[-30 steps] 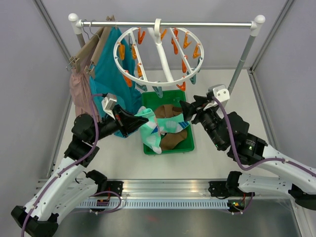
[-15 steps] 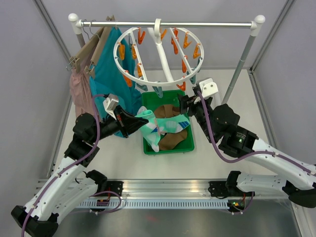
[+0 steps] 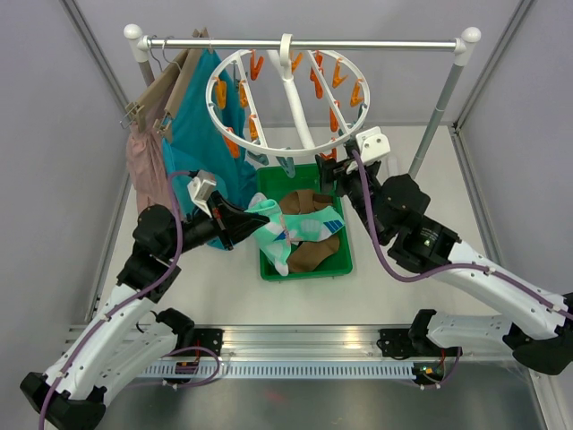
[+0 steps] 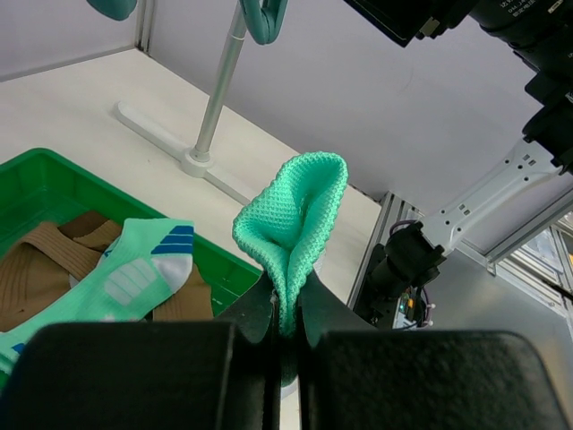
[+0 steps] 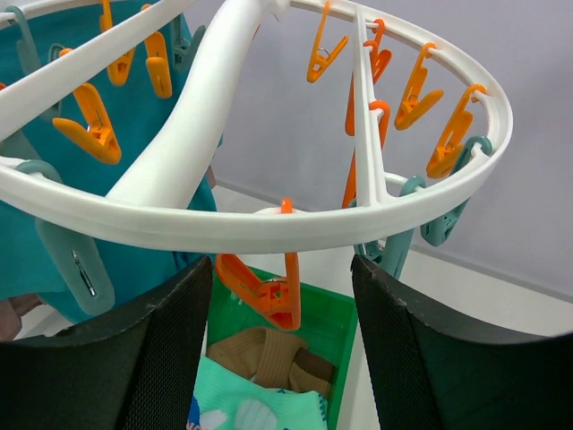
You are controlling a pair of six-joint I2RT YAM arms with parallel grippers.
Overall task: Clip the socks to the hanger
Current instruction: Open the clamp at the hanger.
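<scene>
White table (image 3: 224,287) carrying a clothes rail (image 3: 376,43) that spans its far edge between two uprights. A teal garment (image 3: 192,134) and a pink garment (image 3: 143,170) hang on tan hangers (image 3: 166,85) at the rail's left end.

The round white ring hanger (image 3: 215,90) (image 5: 224,228) hooks over the middle of the rail and tilts toward the arms. Cross spokes span it, and orange and teal pegs hang from the rim and spokes. None of the pegs in view holds a sock.

A green bin (image 3: 345,260) sits on the table below the ring, near the table's centre.

The left gripper (image 3: 249,226) (image 4: 286,305) is at the bin's left edge, its fingers pressed together on a fold of a mint-green sock (image 3: 273,235) (image 4: 295,206). The cuff stands up above the fingertips and the rest drapes over the bin's near left corner.

The right gripper (image 3: 336,175) (image 5: 282,269) is raised over the bin's far right corner, just under the ring's near rim. Its fingers are spread wide to either side of an orange peg (image 5: 269,291), not touching it.

A second mint sock (image 3: 315,219) (image 4: 134,278) with blue stripes lies in the bin across brown socks (image 3: 313,255) (image 4: 54,260).
</scene>
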